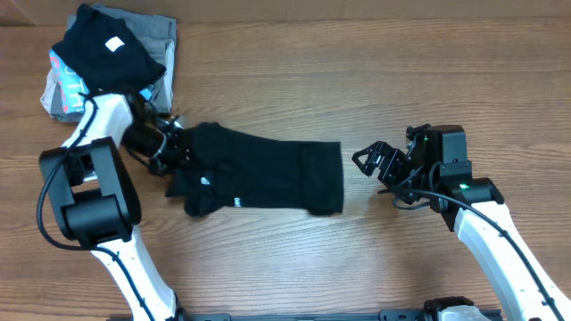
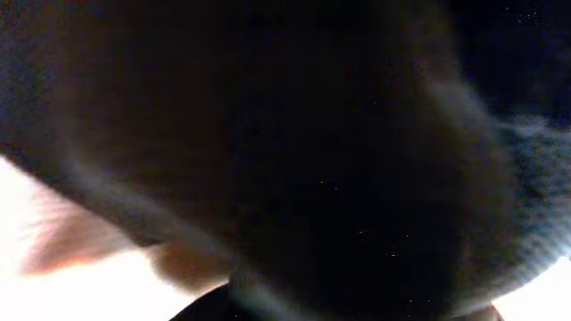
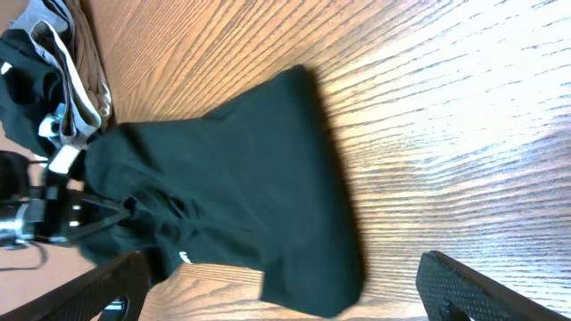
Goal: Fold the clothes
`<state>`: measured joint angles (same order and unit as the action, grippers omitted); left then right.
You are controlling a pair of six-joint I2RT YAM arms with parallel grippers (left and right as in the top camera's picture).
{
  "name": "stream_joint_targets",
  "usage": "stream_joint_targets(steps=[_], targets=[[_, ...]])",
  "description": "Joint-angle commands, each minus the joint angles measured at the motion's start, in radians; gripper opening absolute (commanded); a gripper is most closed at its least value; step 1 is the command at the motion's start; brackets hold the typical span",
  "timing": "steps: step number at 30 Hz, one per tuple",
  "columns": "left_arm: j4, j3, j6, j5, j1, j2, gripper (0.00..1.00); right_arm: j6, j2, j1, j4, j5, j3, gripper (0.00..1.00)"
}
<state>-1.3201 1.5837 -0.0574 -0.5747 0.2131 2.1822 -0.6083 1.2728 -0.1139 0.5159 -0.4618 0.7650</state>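
One shirt [image 1: 268,174] is lying flat on the table [image 1: 375,71] near its middle, folded into a long band running left to right, with small white marks showing near its left end. The left gripper [image 1: 176,147] is sitting at the shirt's left end, its fingers closed together and clamping the bunched fabric there; in the left wrist view, black cloth [image 2: 312,178] is filling the picture right against the camera. The right gripper [image 1: 368,162] is hovering just beside the shirt's right edge, apart from it, with its two fingers [image 3: 473,290] standing wide and holding nothing. Two grippers are showing in all. At the far left corner, one black piece [image 1: 107,49] with a white label is resting on grey garments [image 1: 159,31] and a blue garment [image 1: 62,76]; the number of grey layers cannot be told.
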Motion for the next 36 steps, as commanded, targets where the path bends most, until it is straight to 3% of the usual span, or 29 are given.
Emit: stream_joint_targets(steps=[1, 6, 16, 28, 36], targets=[[-0.092, 0.130, 0.072, 0.124, -0.039, 0.005, 0.04, 0.014, -0.003, -0.004, -0.005, 0.029, 0.013, 1.00], [-0.188, 0.206, 0.140, 0.220, -0.131, 0.005, 0.04, 0.014, -0.003, -0.004, -0.005, 0.035, 0.013, 1.00], [-0.237, 0.244, 0.356, 0.508, -0.414, 0.005, 0.04, 0.014, -0.003, -0.004, 0.006, 0.035, 0.013, 1.00], [-0.370, 0.471, 0.431, 0.592, -0.548, 0.005, 0.04, 0.014, 0.000, -0.004, 0.013, 0.080, 0.006, 1.00], [-0.370, 0.463, 0.420, 0.575, -0.634, 0.005, 0.04, 0.013, 0.031, -0.004, 0.008, 0.079, 0.006, 1.00]])
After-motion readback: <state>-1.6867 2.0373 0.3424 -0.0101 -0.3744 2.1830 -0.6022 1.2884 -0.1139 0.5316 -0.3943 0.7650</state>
